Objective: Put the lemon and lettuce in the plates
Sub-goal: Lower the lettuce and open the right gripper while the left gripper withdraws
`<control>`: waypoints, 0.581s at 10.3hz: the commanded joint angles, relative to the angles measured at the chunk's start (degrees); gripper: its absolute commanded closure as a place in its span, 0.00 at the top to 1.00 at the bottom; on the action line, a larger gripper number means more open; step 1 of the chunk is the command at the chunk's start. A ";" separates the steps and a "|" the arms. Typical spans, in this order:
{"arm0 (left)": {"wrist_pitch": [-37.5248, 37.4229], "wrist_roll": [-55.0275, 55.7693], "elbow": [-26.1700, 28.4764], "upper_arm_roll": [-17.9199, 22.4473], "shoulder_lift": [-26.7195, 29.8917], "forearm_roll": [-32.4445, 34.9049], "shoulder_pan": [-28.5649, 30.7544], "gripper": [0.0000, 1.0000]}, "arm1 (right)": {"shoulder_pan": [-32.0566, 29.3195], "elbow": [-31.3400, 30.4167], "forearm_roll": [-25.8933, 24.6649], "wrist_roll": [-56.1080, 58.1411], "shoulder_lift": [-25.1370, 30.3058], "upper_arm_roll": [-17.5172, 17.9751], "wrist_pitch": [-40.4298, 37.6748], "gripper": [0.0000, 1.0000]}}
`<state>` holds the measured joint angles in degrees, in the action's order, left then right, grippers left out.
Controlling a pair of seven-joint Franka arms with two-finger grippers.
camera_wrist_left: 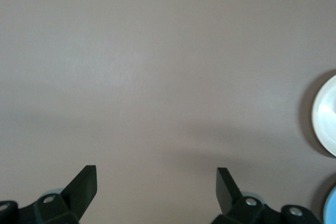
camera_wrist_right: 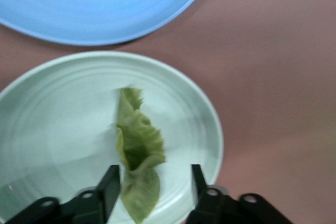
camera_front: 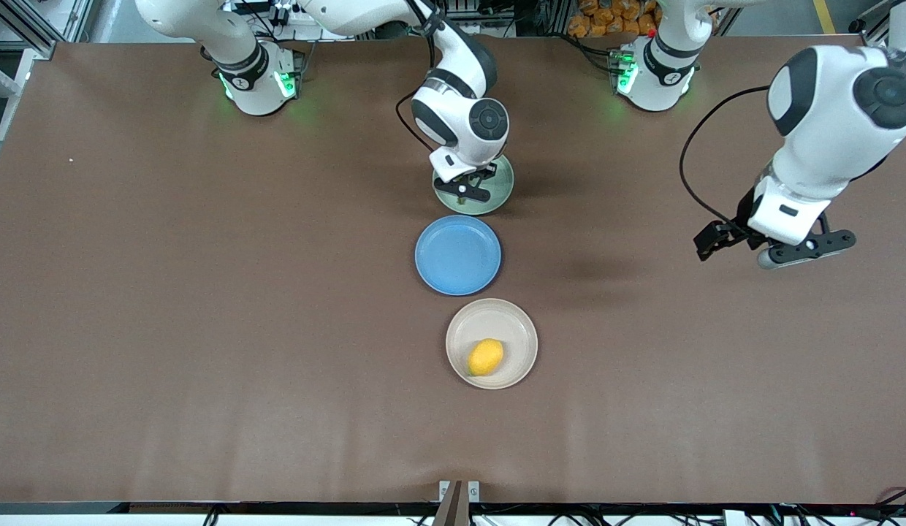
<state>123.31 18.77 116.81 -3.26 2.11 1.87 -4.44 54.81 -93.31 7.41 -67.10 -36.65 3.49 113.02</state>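
Lettuce (camera_wrist_right: 137,153) partly hidden between tool fingers (camera_wrist_right: 108,188)

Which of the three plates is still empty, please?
The blue plate, the middle one: the beige plate holds the lemon, the mint plate the lettuce.

1. Table (camera_front: 204,329): wide brown matte top, fills nearly the whole front view; soft shadows on it.
2. Aluminium frame rails (camera_front: 14,22) at the upper corner, toward the right arm's end.
3. Orange objects (camera_front: 606,18) heaped above the table's upper edge; too small to identify.
4. Yellow floor stripe (camera_front: 824,14) on grey floor, upper edge, toward the left arm's end.
5. Black cables (camera_front: 825,515) along the lower edge.
6. Small metal bracket (camera_front: 459,491) at the middle of the table's near edge.
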 commanded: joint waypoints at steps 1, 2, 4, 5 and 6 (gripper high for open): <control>-4.55 -5.83 -0.52 -0.08 4.46 -1.61 0.40 1.00 | -2.51 4.18 -1.17 0.57 -0.09 0.38 -5.34 1.00; -6.49 -6.90 -1.66 -0.17 5.43 -1.52 0.31 1.00 | -3.82 5.23 -0.91 1.27 0.00 0.38 -7.44 1.00; -13.15 -6.91 -7.44 -1.48 5.36 -1.52 0.22 1.00 | -7.25 8.30 -0.64 5.21 0.35 0.56 -15.42 1.00; -15.71 -6.82 -10.34 -1.66 4.75 -1.69 0.13 1.00 | -9.00 8.84 -0.55 6.71 0.44 0.56 -17.64 1.00; -17.73 -6.91 -12.55 -1.58 4.22 -3.09 0.13 1.00 | -10.50 9.02 -0.55 7.94 0.88 0.64 -19.40 1.00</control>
<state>109.36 13.33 108.59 -4.60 7.60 1.21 -4.58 46.65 -85.20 7.40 -61.07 -36.34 3.25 96.50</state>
